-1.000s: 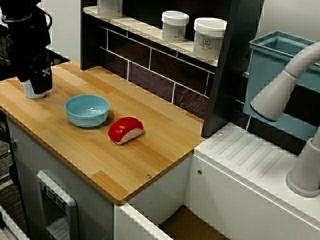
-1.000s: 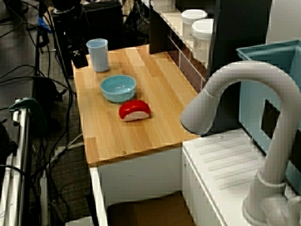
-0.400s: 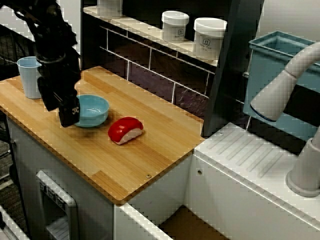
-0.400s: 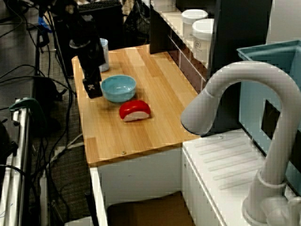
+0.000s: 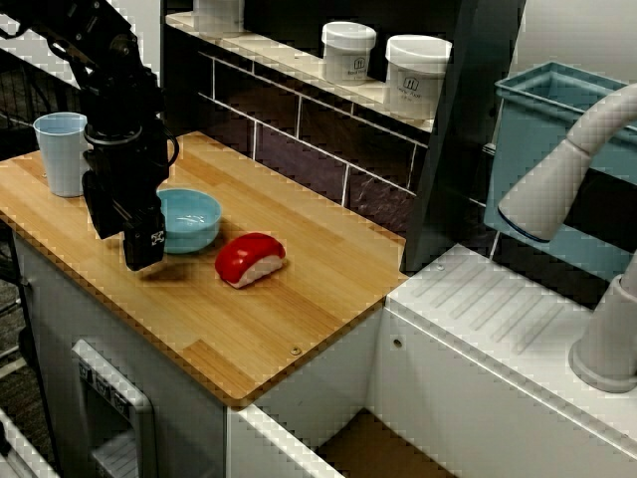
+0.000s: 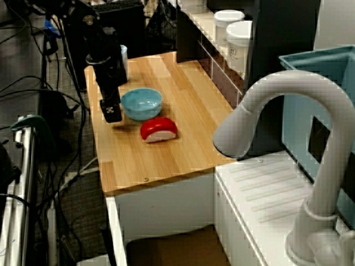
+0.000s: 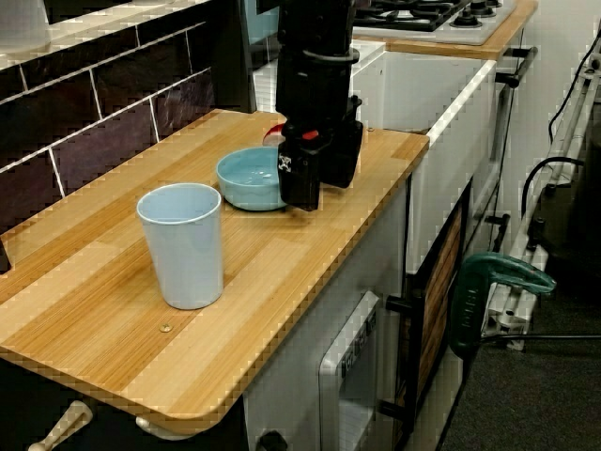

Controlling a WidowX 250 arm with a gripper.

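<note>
black claw (image 5: pixel 142 249), light-blue bowl (image 5: pixel 191 220), red-and-white sushi (image 5: pixel 250 259)

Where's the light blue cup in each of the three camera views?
View facing the shelf: cup far left, beside the black arm.
View over the faucet: top left, mostly hidden by that arm; a sliver shows.
View from the cup end: foreground, left of centre.
Shared landmark: the blue bowl, beside the arm's tip in all three.
</note>
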